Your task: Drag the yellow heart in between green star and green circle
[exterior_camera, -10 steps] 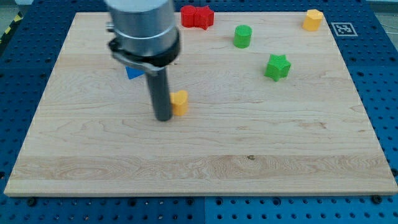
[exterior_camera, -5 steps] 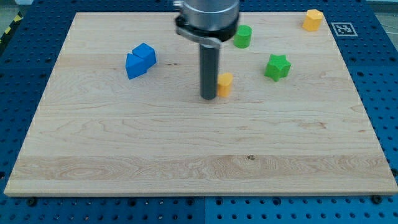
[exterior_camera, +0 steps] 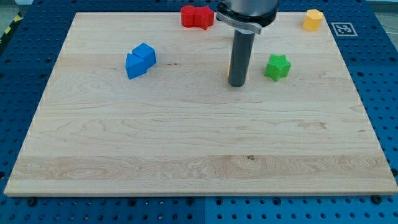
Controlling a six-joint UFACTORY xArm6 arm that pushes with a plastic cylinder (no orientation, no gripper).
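Observation:
My tip [exterior_camera: 236, 84] rests on the board left of the green star [exterior_camera: 277, 66]. The yellow heart [exterior_camera: 229, 70] is almost wholly hidden behind the rod; only a thin yellow sliver shows at the rod's left edge. The green circle does not show; the rod and the arm above it cover the place near the view's top where it stood. The green star lies a short way to the view's right of the rod, apart from it.
Two red blocks [exterior_camera: 197, 17] lie together at the board's top edge, left of the arm. A blue block [exterior_camera: 140, 60] lies at the upper left. Another yellow block [exterior_camera: 313, 20] sits in the top right corner.
My tip has moved to the view's right and slightly up, pushing the yellow heart with it. The heart has gone from beside the rod to behind it, and the green circle is now covered.

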